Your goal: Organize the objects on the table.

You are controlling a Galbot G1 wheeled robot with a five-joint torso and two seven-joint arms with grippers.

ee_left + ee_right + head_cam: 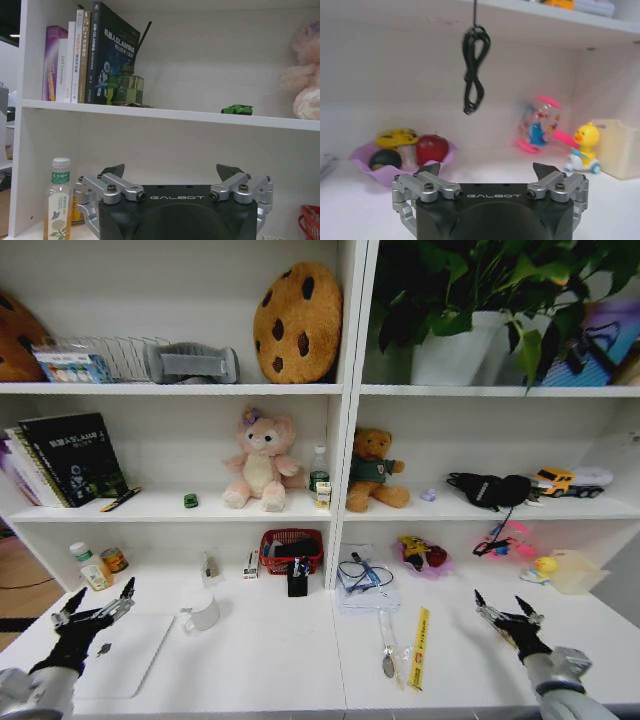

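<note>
While tools gape, laptop [125, 652] lies flat, tilted.

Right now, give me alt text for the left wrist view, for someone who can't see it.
The left gripper, fingers open and empty, faces a white shelf unit. Its shelf holds upright books, a green jar and a tiny green toy car; a drink bottle stands below.

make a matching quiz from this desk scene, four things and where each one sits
Things:
1. laptop
2. green toy car
3. yellow ruler
4. black pen holder

Places:
A. shelf beside the pink plush
B. desk in front of the red basket
C. desk under the left gripper
D. desk on the right half, beside a spoon

Pairs: 1-C, 2-A, 3-D, 4-B
</note>
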